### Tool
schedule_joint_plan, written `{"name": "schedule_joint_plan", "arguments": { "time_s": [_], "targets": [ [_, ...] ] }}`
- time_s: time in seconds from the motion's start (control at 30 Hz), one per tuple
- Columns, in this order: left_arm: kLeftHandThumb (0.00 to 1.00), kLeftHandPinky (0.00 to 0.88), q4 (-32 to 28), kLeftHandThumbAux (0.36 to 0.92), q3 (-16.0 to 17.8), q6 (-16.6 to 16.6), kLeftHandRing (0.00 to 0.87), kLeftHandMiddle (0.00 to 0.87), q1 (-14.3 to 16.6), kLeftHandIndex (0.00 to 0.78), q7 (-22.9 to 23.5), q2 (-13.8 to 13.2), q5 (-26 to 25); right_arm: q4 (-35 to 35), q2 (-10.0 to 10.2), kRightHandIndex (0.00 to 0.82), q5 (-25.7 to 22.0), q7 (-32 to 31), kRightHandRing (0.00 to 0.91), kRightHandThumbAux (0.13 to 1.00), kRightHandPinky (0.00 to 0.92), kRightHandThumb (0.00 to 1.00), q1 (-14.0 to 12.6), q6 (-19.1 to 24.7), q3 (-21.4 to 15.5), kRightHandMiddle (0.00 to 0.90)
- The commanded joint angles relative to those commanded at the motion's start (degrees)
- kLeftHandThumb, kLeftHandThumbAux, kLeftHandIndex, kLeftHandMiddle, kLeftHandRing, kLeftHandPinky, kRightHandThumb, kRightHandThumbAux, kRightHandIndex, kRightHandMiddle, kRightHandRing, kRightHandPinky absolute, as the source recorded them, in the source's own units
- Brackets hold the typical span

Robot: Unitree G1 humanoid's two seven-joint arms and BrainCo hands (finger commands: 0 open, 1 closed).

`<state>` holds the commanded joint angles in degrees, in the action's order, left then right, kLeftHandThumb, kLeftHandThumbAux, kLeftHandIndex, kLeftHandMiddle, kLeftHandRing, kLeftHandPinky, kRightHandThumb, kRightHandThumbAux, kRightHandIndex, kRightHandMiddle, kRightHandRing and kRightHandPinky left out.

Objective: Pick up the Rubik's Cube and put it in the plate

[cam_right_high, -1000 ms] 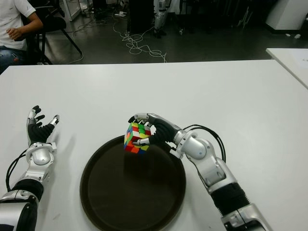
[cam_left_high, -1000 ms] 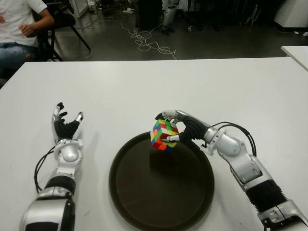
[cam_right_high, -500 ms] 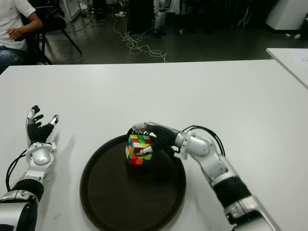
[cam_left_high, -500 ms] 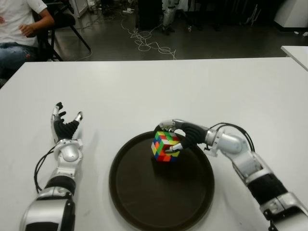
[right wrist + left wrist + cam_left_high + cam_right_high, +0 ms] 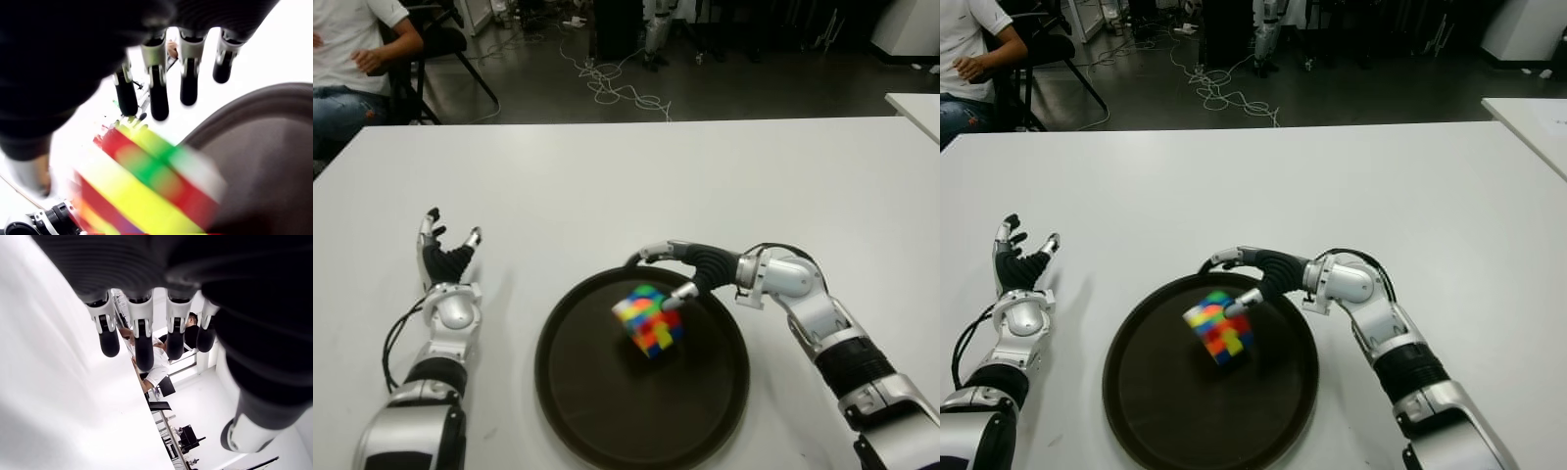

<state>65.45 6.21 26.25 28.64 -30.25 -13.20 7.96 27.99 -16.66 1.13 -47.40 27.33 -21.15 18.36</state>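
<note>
Person [image 5: 352, 59]: we are seeing someone in a white shirt and jeans sitting on a chair beyond the table's far left corner, at about 11 o'clock from the plate.
Left hand [image 5: 445, 259]: we are finding it idle at about 9 o'clock from the plate, well apart from it, showing over the white table [image 5: 607, 186]. Its fingers [image 5: 142, 340] are standing straight and spread, gripping nothing.
Plate [image 5: 578, 392]: we are looking at a round, dark tray lying flat on the table near the front edge, between the two arms.
Rubik's Cube [image 5: 649, 320]: we are seeing it inside the plate, slightly toward 12 o'clock of the plate's middle, tilted on a corner or edge and blurred. Whether it is touching the plate's floor, we cannot tell.
Right hand [image 5: 680, 269]: we are seeing it reaching in from about 2 o'clock over the plate's far rim. Its fingers [image 5: 159, 93] are stretched out and loosened, with nothing in their grasp; one fingertip is showing right beside the cube's upper corner, and we cannot tell whether the two are touching.
Floor behind: we are seeing loose cables [image 5: 617, 83] lying on the dark floor at 12 o'clock.
</note>
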Motion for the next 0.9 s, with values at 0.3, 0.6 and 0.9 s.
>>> {"name": "schedule_joint_plan", "arguments": {
  "time_s": [0.3, 0.6, 0.9],
  "targets": [
    [0.41, 0.119, 0.01, 0.725, -0.04, -0.18, 0.127, 0.125, -0.03, 0.085, 0.24, -0.03, -0.01, 1.56, 0.26, 0.0, -0.3, -1.28, 0.028, 0.515, 0.005, 0.0, 0.86, -0.34, -0.82, 0.031],
    [0.378, 0.112, 0.09, 0.728, 0.0, -0.65, 0.125, 0.126, 0.09, 0.075, 0.41, -0.1, -0.14, 1.12, -0.03, 0.0, -2.61, -5.68, 0.005, 0.518, 0.005, 0.0, 1.39, 2.86, -1.59, 0.007],
    [0.392, 0.127, -0.23, 0.728, -0.08, -0.77, 0.13, 0.132, 0.0, 0.085, 0.44, -0.01, -0.09, -0.06, -0.34, 0.0, -5.57, -8.75, 0.0, 0.561, 0.0, 0.0, 1.51, 5.01, -3.12, 0.0]
  ]
}}
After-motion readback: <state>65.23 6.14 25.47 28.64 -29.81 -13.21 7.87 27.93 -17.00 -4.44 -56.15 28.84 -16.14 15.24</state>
